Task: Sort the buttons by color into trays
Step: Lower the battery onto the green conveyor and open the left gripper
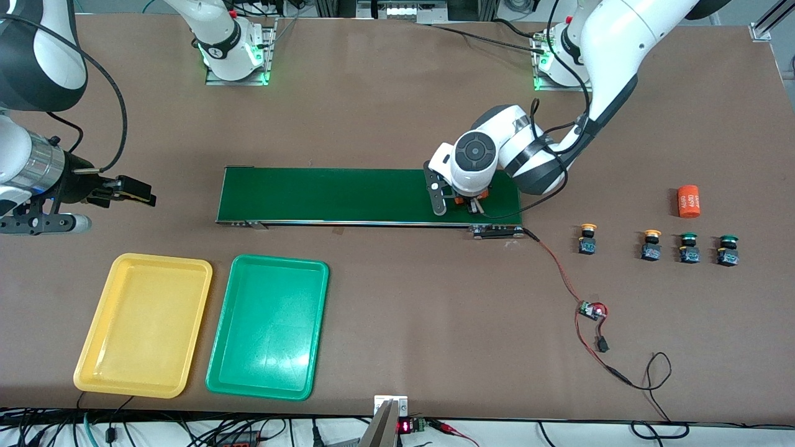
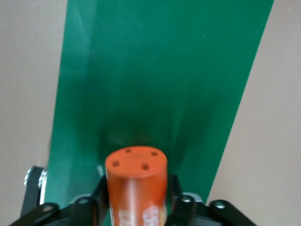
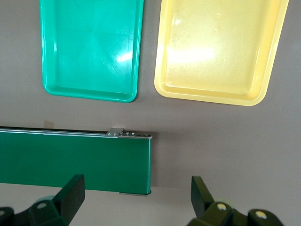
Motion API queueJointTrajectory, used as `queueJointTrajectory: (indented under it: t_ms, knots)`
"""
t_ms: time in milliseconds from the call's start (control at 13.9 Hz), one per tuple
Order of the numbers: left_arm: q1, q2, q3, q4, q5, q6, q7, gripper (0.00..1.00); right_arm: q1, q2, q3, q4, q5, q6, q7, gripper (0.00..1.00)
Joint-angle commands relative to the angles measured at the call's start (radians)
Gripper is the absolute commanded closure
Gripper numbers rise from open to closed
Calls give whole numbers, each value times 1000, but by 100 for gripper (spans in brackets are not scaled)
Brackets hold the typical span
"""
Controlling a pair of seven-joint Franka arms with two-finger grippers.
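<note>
Four buttons point(image 1: 658, 244) – two trays point(image 1: 206, 323)

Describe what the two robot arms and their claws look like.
Both arms are glossy white with dark grey joints. The left arm has a round dark cap with a ring pattern on its wrist and a black cable strapped along it. Its left claw is black. The right arm has a silver metal band, a looping black cable, and a black right claw. Both bases glow green.

Brown table point(image 1: 385, 99), cables point(image 1: 186, 428) along its edge
</note>
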Motion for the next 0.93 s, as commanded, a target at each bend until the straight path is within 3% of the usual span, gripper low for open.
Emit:
queueJointTrajectory:
  t_ms: [0,215,502,717,861]
  knots:
    - [15,-32,-6,11,18,-14,17,0,-3,2,1,8,12,5,15,0]
    - [59,-104,-12,48,4,-117,6,0,-3,7,1,10,12,6,15,0]
    - [88,-109,-5,228,-1,-348,-21,0,2,5,3,10,14,5,17,0]
    - [134,-106,-2,301,-1,-437,-148,0,-3,7,1,8,14,-1,3,0]
    - [124,-134,79,307,2,-445,-233,0,-4,7,1,8,14,0,1,0]
